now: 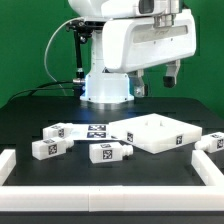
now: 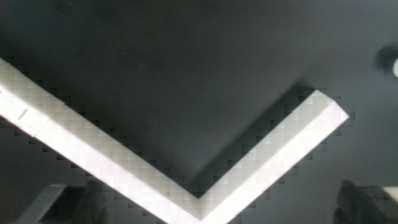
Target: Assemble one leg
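Note:
Several legs lie on the black table in the exterior view: small white tagged blocks, two at the exterior view's left [image 1: 52, 148] [image 1: 58, 131], one in the front middle [image 1: 110, 152] and one at the right [image 1: 210, 143]. The large white square panel [image 1: 155, 133] lies between them. My gripper [image 1: 156, 82] hangs well above the table in front of the panel, open and empty. In the wrist view the gripper [image 2: 217, 205] shows only its two dark fingertips [image 2: 71, 205] set wide apart, with nothing between them. The tip of one leg shows at the wrist view's right edge.
White rails [image 1: 110, 195] border the table at the front and sides. A white V-shaped corner band [image 2: 107, 140] on a dark surface fills the wrist view. The marker board [image 1: 97, 130] lies flat beside the panel. The robot base [image 1: 108, 88] stands at the back.

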Robot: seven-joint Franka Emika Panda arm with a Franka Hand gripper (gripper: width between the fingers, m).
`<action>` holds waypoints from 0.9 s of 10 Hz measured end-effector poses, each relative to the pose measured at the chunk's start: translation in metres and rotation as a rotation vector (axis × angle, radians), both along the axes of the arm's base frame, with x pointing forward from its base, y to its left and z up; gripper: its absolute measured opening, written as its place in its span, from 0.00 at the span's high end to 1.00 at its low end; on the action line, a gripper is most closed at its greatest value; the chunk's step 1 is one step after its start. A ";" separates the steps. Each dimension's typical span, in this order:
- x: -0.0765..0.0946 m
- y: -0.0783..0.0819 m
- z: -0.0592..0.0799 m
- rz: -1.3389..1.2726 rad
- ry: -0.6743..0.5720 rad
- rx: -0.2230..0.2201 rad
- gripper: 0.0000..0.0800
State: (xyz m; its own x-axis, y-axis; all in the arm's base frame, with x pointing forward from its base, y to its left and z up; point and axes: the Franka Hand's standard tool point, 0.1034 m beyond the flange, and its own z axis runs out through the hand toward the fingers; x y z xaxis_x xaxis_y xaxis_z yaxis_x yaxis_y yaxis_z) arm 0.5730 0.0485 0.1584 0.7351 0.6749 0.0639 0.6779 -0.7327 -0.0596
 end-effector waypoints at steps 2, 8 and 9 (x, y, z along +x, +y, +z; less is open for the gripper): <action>0.000 0.000 0.000 0.000 0.000 0.000 0.19; -0.020 -0.014 -0.031 0.277 -0.092 -0.053 0.19; -0.019 -0.014 -0.031 0.277 -0.093 -0.053 0.19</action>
State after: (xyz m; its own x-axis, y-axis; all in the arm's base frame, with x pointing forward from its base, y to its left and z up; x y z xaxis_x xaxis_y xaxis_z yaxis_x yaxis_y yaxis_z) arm 0.5536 0.0347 0.1272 0.5155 0.8530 0.0817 0.8530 -0.5199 0.0454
